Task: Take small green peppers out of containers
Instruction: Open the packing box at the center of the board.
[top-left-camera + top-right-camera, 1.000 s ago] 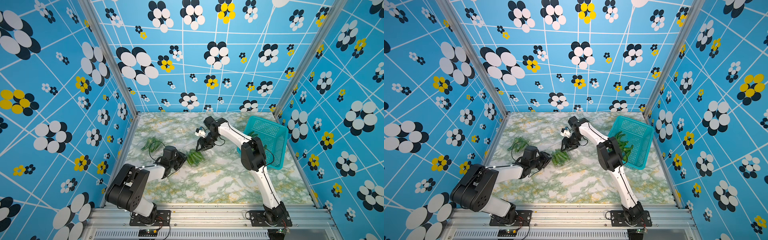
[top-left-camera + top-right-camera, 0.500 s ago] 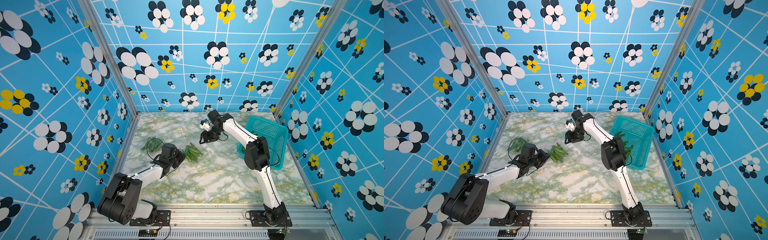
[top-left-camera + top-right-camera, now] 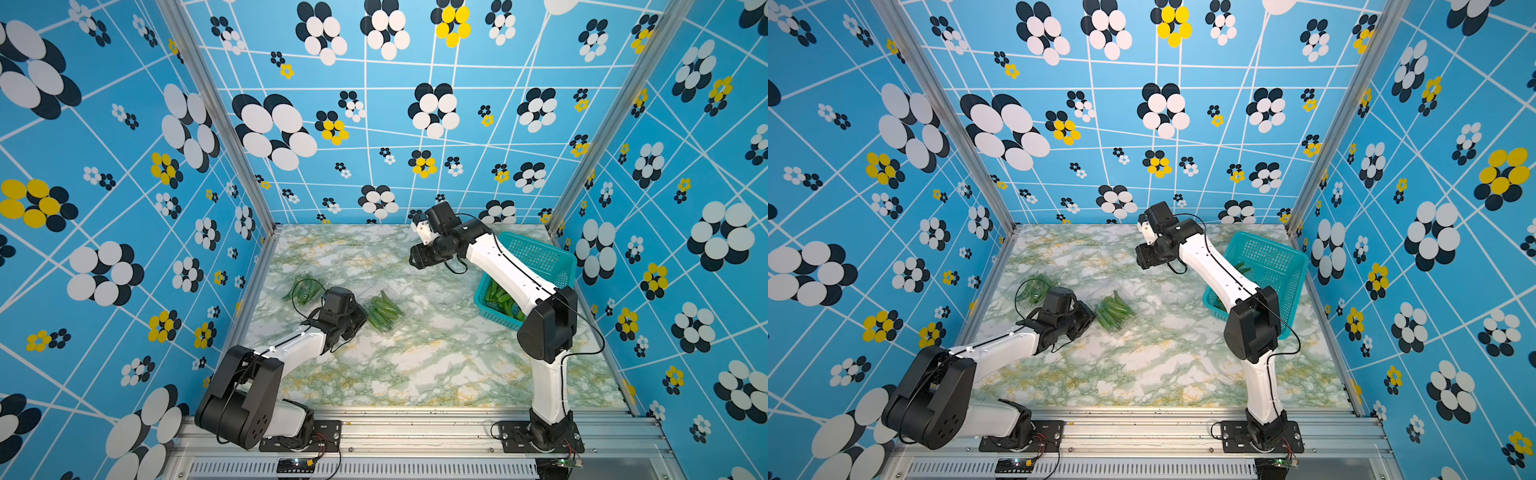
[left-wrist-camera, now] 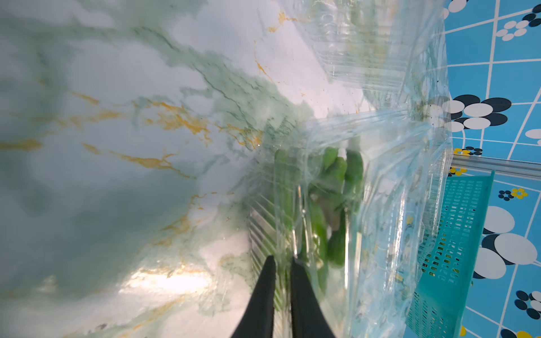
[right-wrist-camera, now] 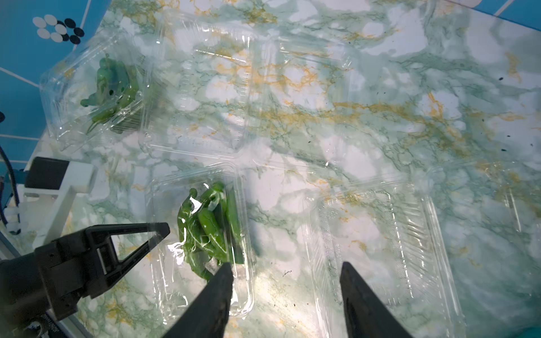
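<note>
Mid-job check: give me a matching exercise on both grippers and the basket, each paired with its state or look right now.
Column 1:
1. left gripper
2. right gripper
3. basket

Column 2:
A. jaws open, nothing between them
B. jaws shut on the edge of a clear container of peppers
C. teal, perforated walls

Pairs: 1-B, 2-A, 3-C

The near half of the table (image 3: 415, 365) lies bare, a wide lane between the two arms. Farther back room is tight: a pepper-filled container (image 3: 384, 311) at mid-left with the left tool (image 4: 282, 262) pinched on its left edge, a second filled container (image 3: 303, 286) farther left, and empty clear containers (image 5: 202, 87) nearly edge to edge across the far middle. A teal basket (image 3: 536, 257) blocks the far right. The right tool (image 5: 285, 267), jaws apart, hangs above the empties.
</note>
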